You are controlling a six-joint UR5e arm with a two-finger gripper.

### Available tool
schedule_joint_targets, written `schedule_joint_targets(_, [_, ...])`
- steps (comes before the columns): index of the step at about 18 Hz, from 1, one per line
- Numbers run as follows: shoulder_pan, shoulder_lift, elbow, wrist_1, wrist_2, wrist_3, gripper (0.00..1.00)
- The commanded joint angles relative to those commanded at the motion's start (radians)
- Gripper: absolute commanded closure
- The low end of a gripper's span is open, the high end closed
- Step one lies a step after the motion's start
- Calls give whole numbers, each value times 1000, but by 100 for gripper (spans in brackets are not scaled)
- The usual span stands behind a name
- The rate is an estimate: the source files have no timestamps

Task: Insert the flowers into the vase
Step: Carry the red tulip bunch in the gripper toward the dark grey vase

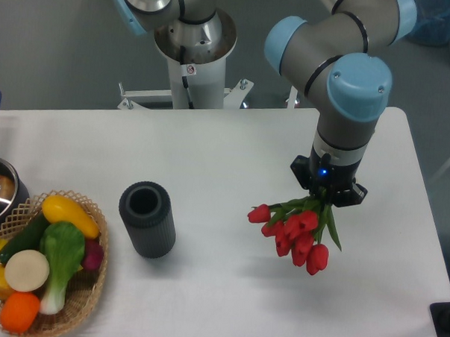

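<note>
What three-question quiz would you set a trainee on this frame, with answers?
1. True or false: the flowers already stand in the vase.
2. Which container holds the toy vegetables: A) the wicker basket, B) the vase, C) the pot?
3. On which side of the vase, in the picture, does the tool hold the flowers?

Key:
1. False: the tool grips them by the stems, lifted off the table, apart from the vase.
2. A.
3. To the vase's right, in the picture; the vase stands upright with an empty mouth.
</note>
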Motion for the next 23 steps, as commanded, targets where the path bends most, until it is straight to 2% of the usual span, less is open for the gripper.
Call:
schedule_joint_targets(4, [8,14,2,0,-12,8,100])
schedule_joint_targets(9, [6,21,24,5,-119,6,100])
schedule_joint_targets(11, [9,50,28,12,-204,2,100])
schedule_joint_targets(18, [23,89,23,38,-498,-14,100])
schedule_joint_targets(21, [20,95,15,115,-625,-101,100])
schedule_joint_targets(23, [12,94,8,124,-777,-115,100])
